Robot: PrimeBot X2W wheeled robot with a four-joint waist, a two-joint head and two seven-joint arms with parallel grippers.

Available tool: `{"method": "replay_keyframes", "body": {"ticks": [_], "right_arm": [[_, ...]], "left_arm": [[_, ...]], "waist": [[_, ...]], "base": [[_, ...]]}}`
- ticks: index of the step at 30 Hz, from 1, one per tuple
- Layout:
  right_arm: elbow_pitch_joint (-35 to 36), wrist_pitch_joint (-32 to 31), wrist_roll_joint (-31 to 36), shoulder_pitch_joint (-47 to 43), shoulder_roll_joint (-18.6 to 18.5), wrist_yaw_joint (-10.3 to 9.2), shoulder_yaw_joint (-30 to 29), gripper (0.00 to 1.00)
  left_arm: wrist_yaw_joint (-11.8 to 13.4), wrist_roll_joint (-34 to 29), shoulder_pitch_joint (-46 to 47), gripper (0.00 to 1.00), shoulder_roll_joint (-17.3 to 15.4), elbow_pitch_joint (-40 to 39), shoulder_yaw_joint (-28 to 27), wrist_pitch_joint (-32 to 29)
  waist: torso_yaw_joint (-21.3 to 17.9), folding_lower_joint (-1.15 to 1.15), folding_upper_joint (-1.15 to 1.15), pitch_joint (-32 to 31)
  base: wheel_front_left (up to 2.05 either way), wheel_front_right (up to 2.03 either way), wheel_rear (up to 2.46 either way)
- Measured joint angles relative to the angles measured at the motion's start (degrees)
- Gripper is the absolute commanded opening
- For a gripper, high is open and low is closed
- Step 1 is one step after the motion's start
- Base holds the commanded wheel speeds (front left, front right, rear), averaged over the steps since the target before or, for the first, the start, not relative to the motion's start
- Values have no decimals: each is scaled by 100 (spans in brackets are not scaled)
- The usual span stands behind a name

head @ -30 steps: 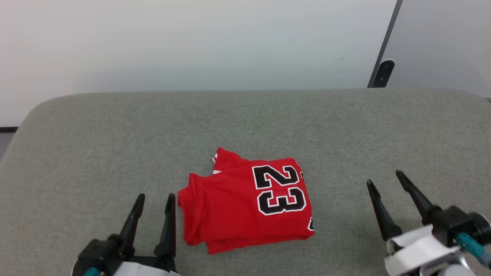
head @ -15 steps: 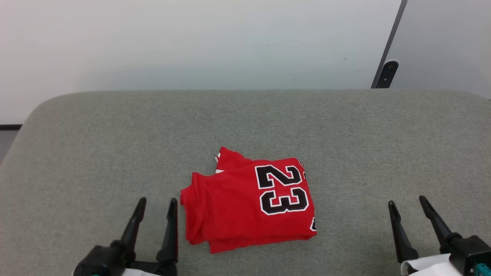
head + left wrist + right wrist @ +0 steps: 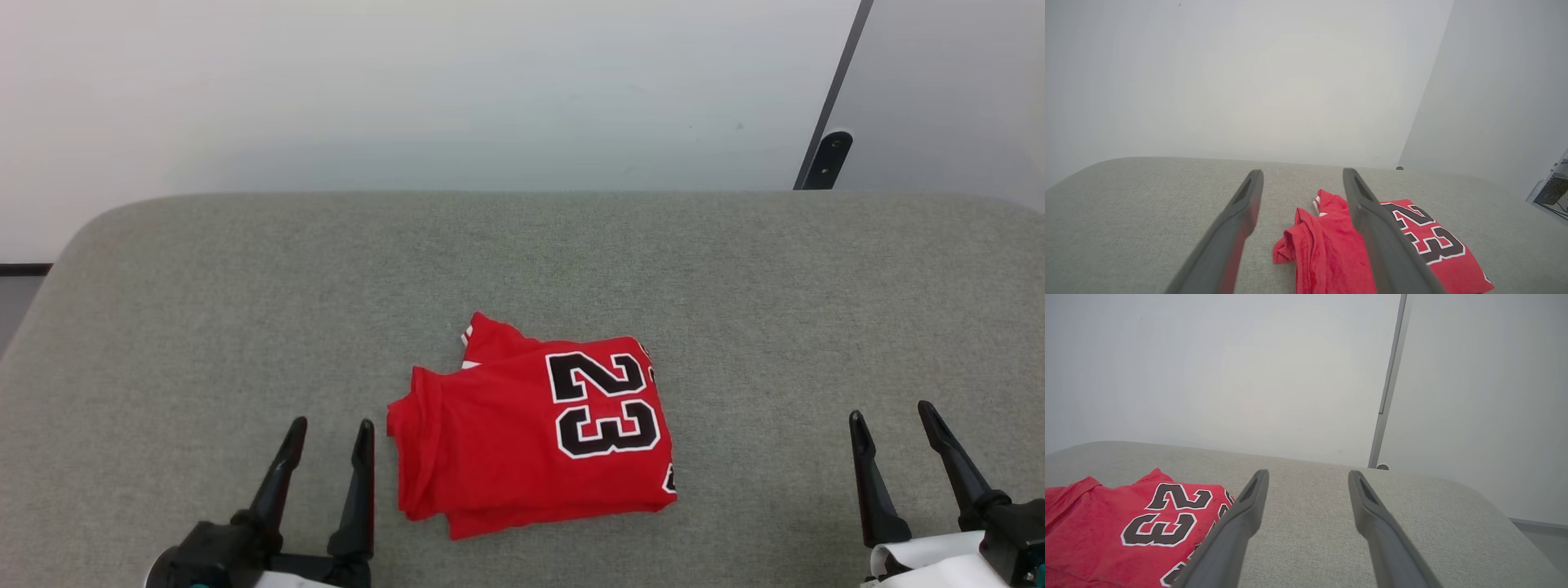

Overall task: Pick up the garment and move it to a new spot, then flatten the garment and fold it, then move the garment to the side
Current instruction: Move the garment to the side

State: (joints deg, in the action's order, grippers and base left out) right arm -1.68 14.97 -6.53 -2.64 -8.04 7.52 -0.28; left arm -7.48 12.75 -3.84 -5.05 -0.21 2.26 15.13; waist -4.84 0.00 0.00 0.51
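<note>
Left gripper (image 3: 333, 425): we read the fingers as spread wide, gripping nothing, tips just beside the left edge of the garment (image 3: 531, 441) but not touching it. Right gripper (image 3: 890, 411): same wide spread, nothing gripped, well apart from the garment on its right. We see the garment folded into a compact red block, black "23" face up on its right half, a striped white sleeve end peeking out at the far edge. It lies near the front middle of the grey padded surface (image 3: 204, 269), pale wall (image 3: 408, 82) behind.

Garment (image 3: 498, 449) lettering apparently partly hidden
</note>
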Motion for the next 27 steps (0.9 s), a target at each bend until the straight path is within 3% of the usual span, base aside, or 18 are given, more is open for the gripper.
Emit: {"method": "replay_keyframes", "body": {"ticks": [15,27], "right_arm": [[16,1,8,-12,-67,0,83,100],[-261,1,-26,2,-131,0,474,100]], "left_arm": [[-1,-19,28,100,-12,32,-33,0],[-1,-33,-27,100,-76,25,-492,0]], "waist": [[129,0,0,-24],[975,0,0,-91]], "base": [[0,0,0],[0,0,0]]}}
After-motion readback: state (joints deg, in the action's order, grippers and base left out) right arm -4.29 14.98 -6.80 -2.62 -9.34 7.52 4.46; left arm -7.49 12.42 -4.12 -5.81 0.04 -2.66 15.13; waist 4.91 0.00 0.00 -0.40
